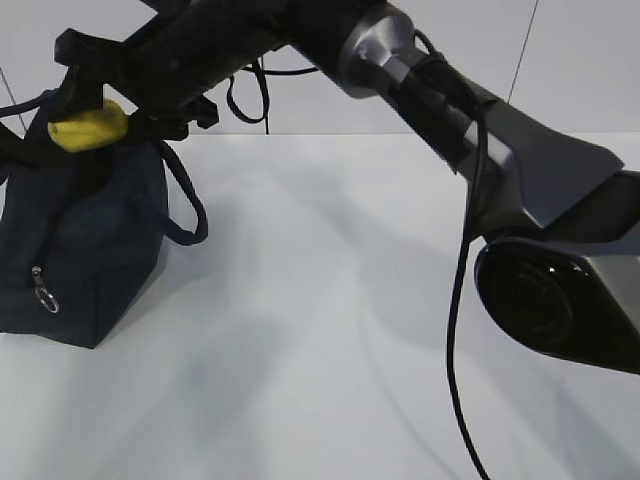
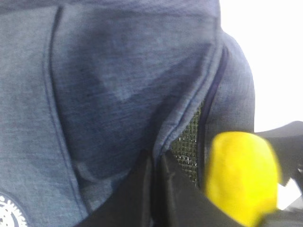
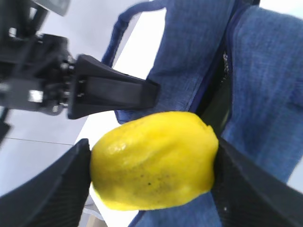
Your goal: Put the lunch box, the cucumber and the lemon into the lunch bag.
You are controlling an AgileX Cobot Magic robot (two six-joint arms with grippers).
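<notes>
The dark navy lunch bag (image 1: 80,250) stands at the table's left. My right gripper (image 1: 90,125) reaches across to its top and is shut on the yellow lemon (image 1: 88,126), which hangs just above the bag's mouth. In the right wrist view the lemon (image 3: 154,158) fills the gap between the fingers (image 3: 71,189), over the bag (image 3: 265,94). My left gripper (image 2: 156,163) is shut, pinching the bag's (image 2: 118,85) fabric edge beside a mesh lining (image 2: 189,142), with the lemon (image 2: 241,177) next to it. The lunch box and the cucumber are out of view.
The right arm (image 1: 480,130) spans the scene from lower right to upper left, its cable (image 1: 455,320) hanging down. A bag handle (image 1: 190,215) loops to the bag's right and a ring pull (image 1: 45,293) hangs on its side. White table (image 1: 330,330) stretches rightward.
</notes>
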